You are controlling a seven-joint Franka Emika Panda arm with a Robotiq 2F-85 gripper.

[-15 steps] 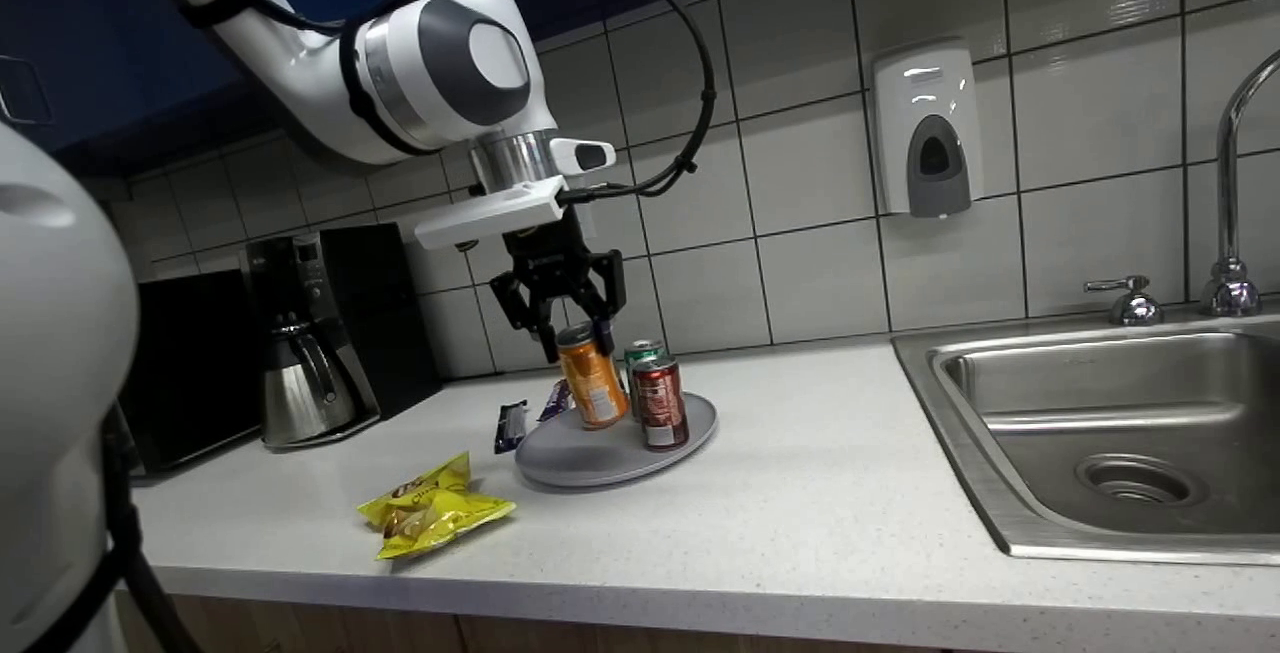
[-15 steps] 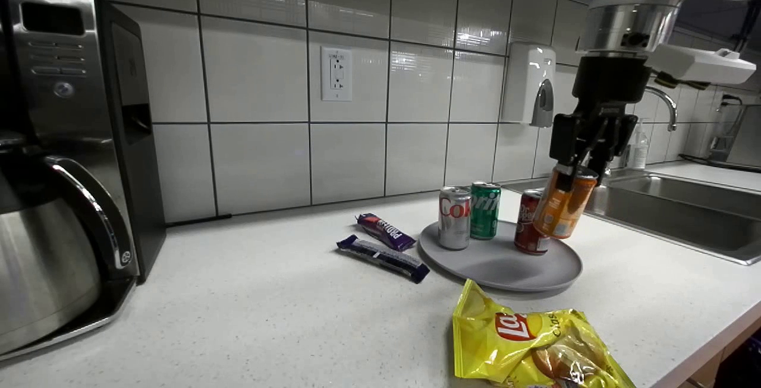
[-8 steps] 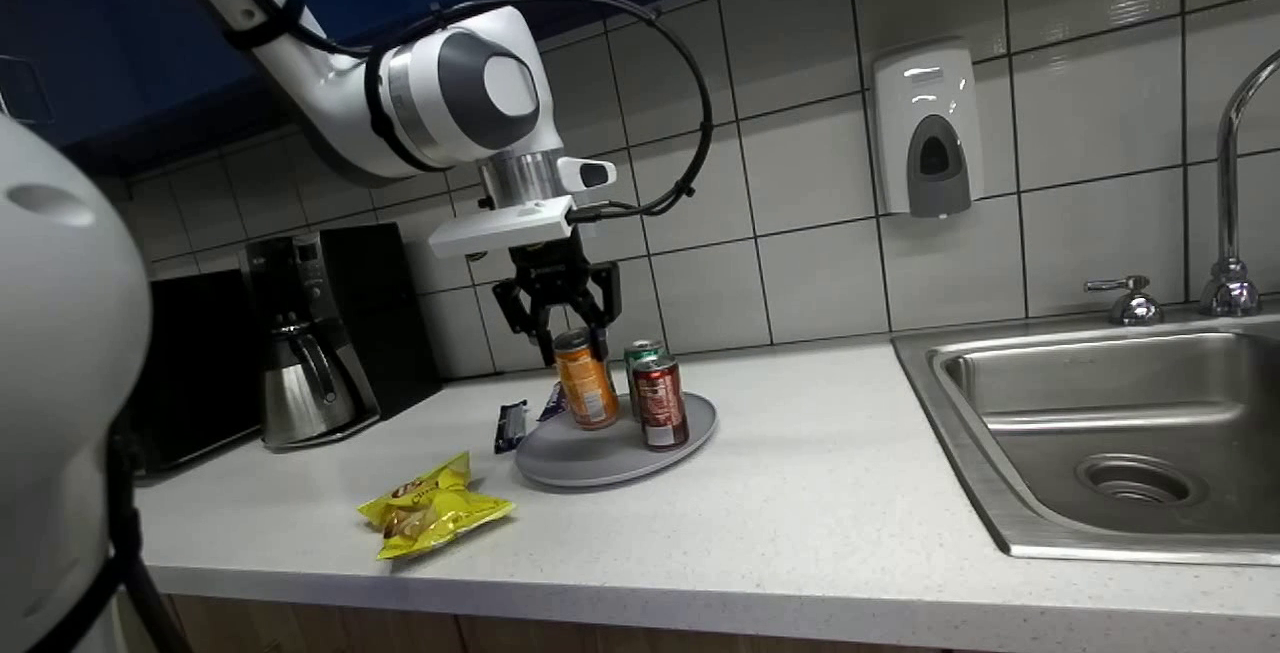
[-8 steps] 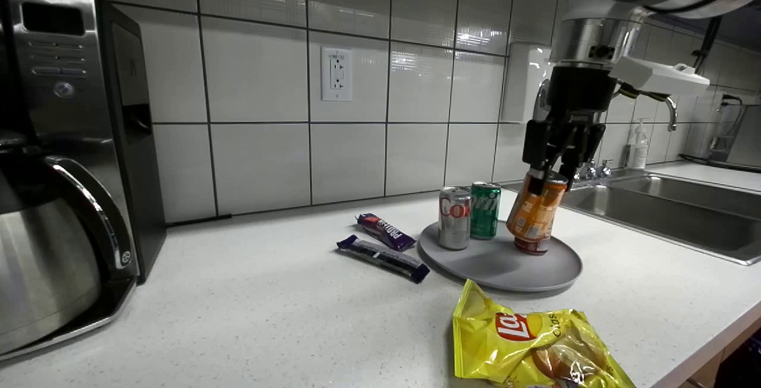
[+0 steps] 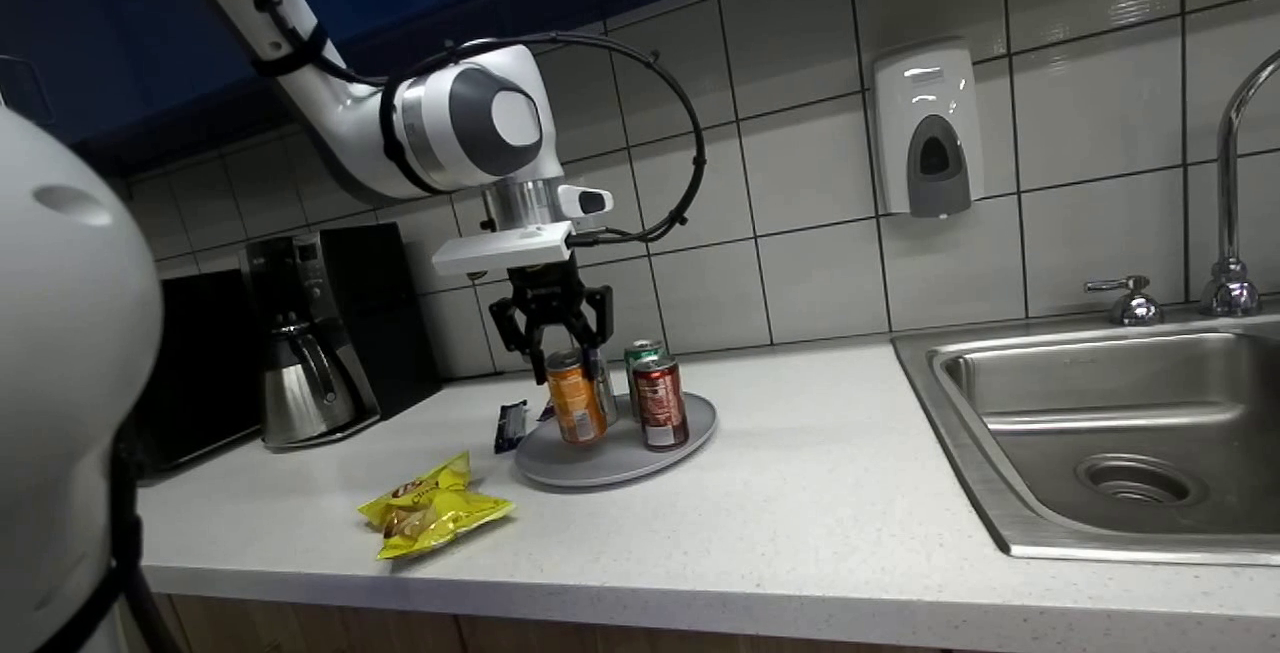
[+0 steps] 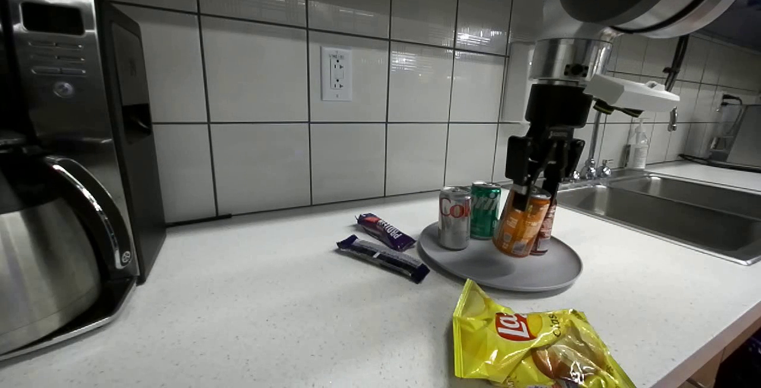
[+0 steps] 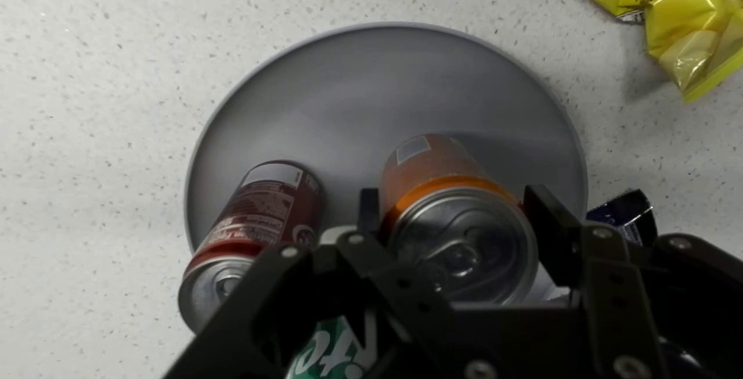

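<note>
The end effector (image 7: 453, 210) is clamped on an orange can (image 6: 523, 230), pressing its two sides just under the rim. The can leans above the plate (image 6: 475, 267); whether its base touches the plate cannot be told. It is most likely thin aluminium: weighty and firm if full, light and easily dented if empty, with a smooth painted wall that could slip or turn in the grip. The upper wall looks a sound place to hold, since the metal top should stiffen it, though a lower hold would probably curb tilting.

A silver can (image 6: 455, 230), a green can (image 6: 486, 218) and a red can (image 5: 661, 413) stand upright on the plate, a matt grey disc with a low lip. Just beside the plate lie a dark wrapped bar (image 6: 383, 257) and a purple wrapped bar (image 6: 385, 232), both slim and glossy. Near the plate, on the speckled counter (image 6: 238, 311), lies a chip bag (image 6: 523, 340) of crinkled, shiny yellow film.
</note>
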